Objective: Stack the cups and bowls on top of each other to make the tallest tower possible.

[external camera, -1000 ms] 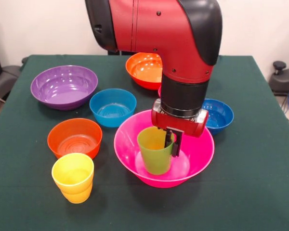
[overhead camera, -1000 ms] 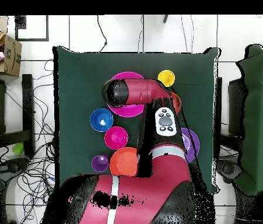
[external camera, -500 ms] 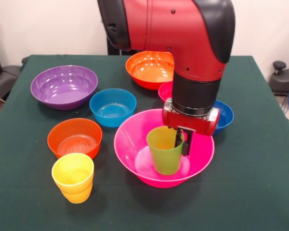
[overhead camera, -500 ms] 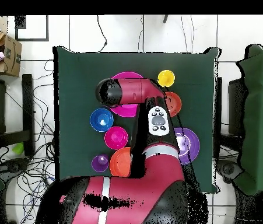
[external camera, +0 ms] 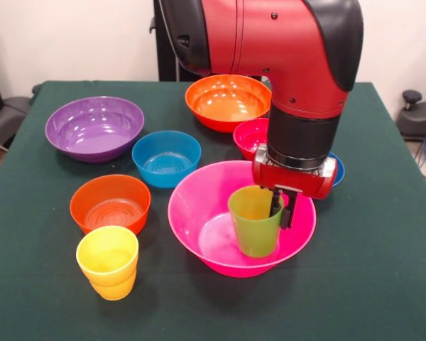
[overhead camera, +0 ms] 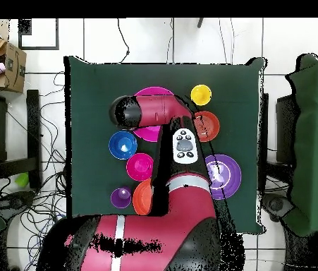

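The gripper (external camera: 278, 212) is shut on the rim of the lime green cup (external camera: 254, 226), one finger inside it and one outside. The cup hangs upright inside the big pink bowl (external camera: 199, 238), toward its right side. The yellow cup (external camera: 108, 261) stands at the front left. Around it are the small orange bowl (external camera: 110, 204), the light blue bowl (external camera: 166, 158), the big purple bowl (external camera: 94, 128), the big orange bowl (external camera: 224, 101) and the red bowl (external camera: 250, 136). The dark blue bowl (external camera: 336, 169) is mostly hidden behind the arm. The purple cup (overhead camera: 120, 197) shows only in the overhead view.
The red and black arm (external camera: 298, 85) comes down over the table's middle right and hides part of the pink bowl (overhead camera: 154, 92) in the overhead view. The green table cloth (external camera: 369, 284) spreads out at the front right.
The arm has carried the lime green cup to the right in the front view, from the pink bowl's middle toward its right side. The other cups and bowls have not moved.
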### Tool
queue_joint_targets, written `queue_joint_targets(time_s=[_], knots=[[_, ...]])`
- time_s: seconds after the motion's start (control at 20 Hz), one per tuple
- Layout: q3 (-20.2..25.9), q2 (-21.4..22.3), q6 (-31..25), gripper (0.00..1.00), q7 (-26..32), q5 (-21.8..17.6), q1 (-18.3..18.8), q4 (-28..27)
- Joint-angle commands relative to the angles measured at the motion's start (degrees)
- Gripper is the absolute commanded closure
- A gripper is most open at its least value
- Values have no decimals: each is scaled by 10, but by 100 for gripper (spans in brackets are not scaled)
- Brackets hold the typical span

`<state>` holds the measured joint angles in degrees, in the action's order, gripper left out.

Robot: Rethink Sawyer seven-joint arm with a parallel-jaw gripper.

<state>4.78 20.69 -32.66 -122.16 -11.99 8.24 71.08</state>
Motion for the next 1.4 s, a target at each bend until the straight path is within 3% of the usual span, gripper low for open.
queue_joint_targets(time_s=[0.05,0.75,1.4], knots=[[18,12,-15,100,73,-63,-6,34],[19,14,-8,100,82,-76,0,57],[29,-4,11,100,67,-98,3,45]])
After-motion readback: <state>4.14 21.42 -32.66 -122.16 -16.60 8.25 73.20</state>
